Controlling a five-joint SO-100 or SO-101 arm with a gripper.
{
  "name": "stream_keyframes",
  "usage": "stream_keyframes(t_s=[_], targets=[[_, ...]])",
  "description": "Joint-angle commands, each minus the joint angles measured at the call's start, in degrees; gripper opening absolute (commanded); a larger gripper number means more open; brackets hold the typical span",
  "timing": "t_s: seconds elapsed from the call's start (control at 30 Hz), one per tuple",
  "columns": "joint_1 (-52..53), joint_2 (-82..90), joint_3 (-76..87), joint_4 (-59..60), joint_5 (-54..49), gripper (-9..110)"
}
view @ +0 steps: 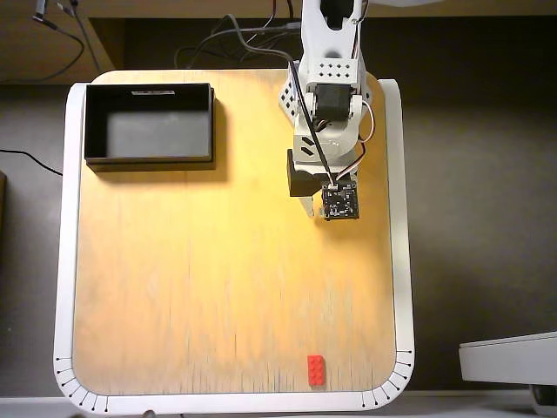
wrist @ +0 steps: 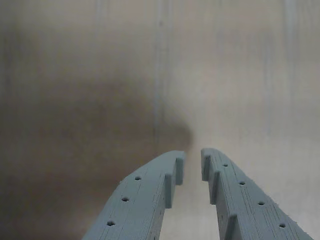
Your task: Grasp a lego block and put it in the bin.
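The red lego block lies on the wooden table near its front edge, right of centre, in the overhead view. The black bin stands at the table's back left corner with nothing in it, a white label on its far rim. My gripper hangs from the folded arm at the back right, far from both the block and the bin. In the wrist view the gripper has two grey-blue fingers with only a narrow gap at the tips and nothing between them. The block and the bin are out of the wrist view.
The arm's white base and body stand at the table's back edge with cables behind. The wooden table top has a white raised border. A white object sits off the table at the lower right.
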Motion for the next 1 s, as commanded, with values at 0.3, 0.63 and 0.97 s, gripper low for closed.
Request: stream_keyframes(t_s=[0.3,0.63,0.97], targets=[[-1.4,-34.3,-38.3,-5.7,-1.5,0],[-3.5,-58.7,-54.5,-17.5,-1.2,0],[-4.0,-75.7,-67.0,-20.1,0.6,6]])
